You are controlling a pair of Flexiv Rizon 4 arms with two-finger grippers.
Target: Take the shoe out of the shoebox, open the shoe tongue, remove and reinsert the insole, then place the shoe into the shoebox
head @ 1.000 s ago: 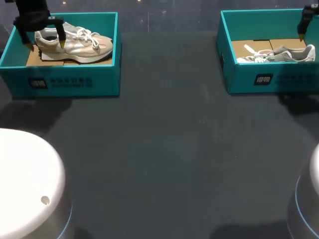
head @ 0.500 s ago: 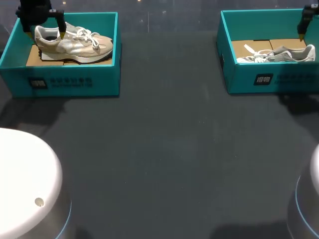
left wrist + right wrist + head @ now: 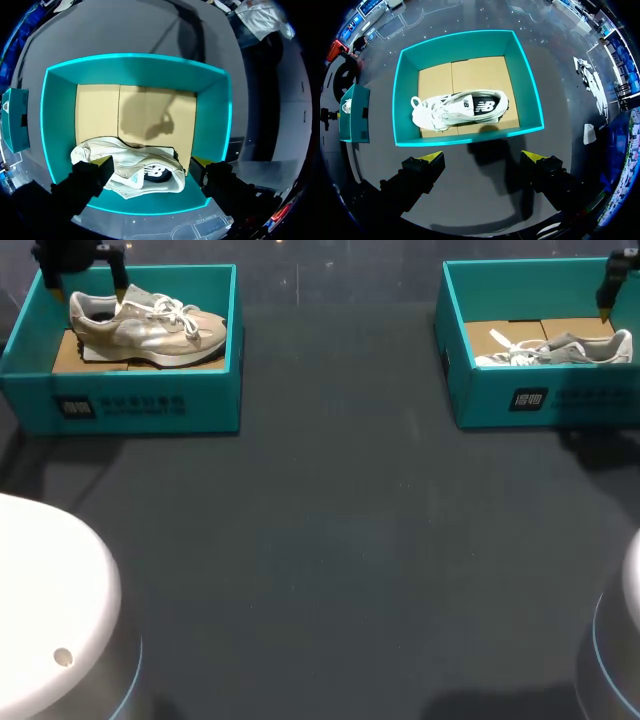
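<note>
My left gripper point(image 3: 151, 164) hangs wide open and empty over the beige shoe point(image 3: 150, 328) in its shoebox point(image 3: 130, 405). My right gripper point(image 3: 482, 155) hovers open, holding nothing, beside the second shoebox point(image 3: 402, 100).

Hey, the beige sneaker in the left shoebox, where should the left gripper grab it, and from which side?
Probably the heel collar, from straight above. The beige sneaker stands on its sole in the left shoebox with its opening facing up, and the heel is narrow enough for the open left gripper to straddle with its fingers.
</note>
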